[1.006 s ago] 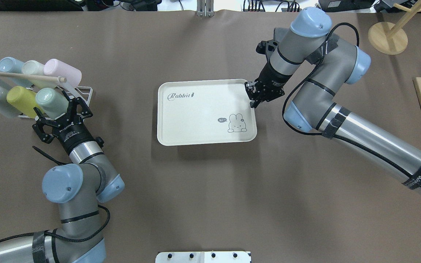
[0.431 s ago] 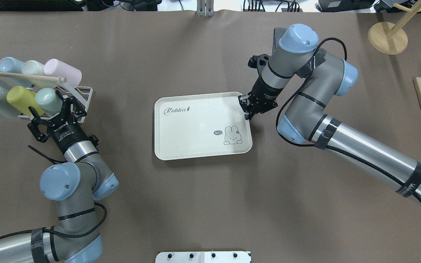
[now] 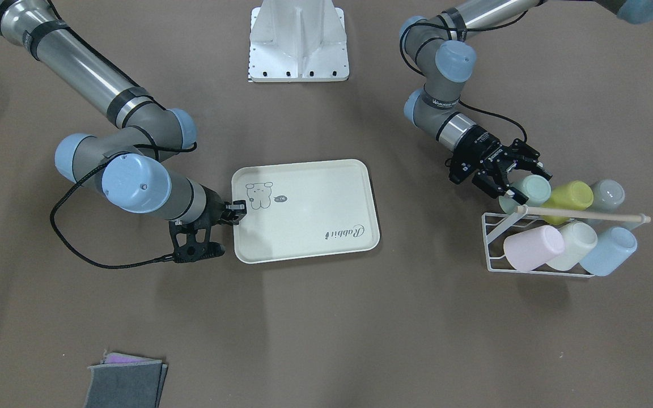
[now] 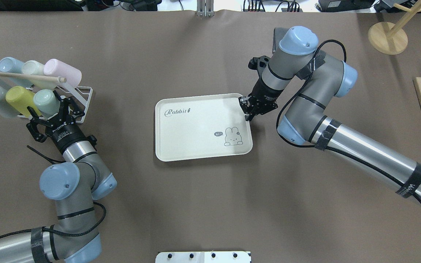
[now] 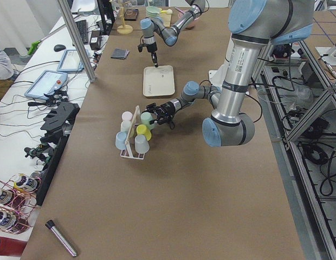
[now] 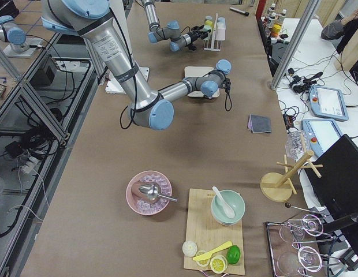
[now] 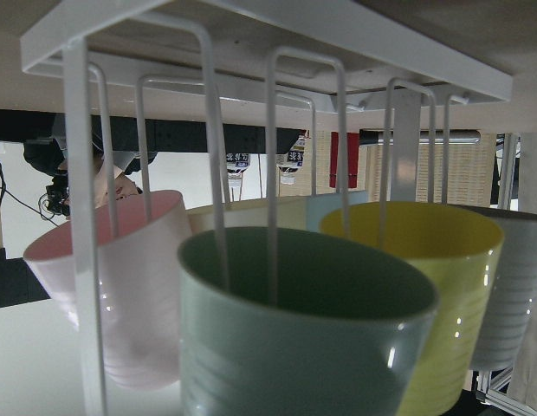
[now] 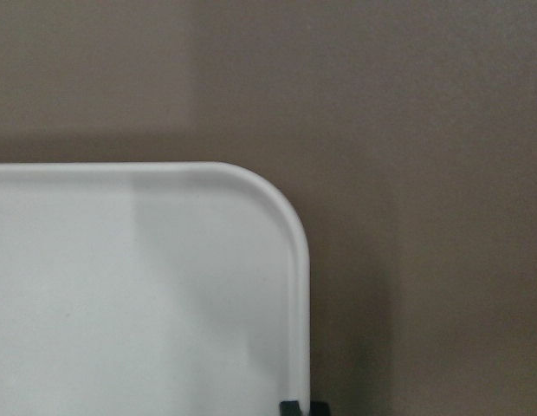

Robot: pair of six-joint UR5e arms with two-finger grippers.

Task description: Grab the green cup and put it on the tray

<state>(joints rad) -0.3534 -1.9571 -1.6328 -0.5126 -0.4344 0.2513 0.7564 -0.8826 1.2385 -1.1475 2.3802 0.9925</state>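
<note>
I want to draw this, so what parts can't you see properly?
Left wrist view: the green cup loses its bottom to the lower edge.
Right wrist view: only one tray corner shows; the right claw is nearly all cut off below.
Right side view: cup rack too tiny.

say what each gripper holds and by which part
The tray, by its rim near a corner, in the right gripper. The left gripper holds nothing, open at the green cup.

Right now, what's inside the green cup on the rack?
A white prong of the wire rack runs into the green cup through its open mouth, seen in the left wrist view. Otherwise only its shaded inner wall shows; the bottom is too dark to make out.
</note>
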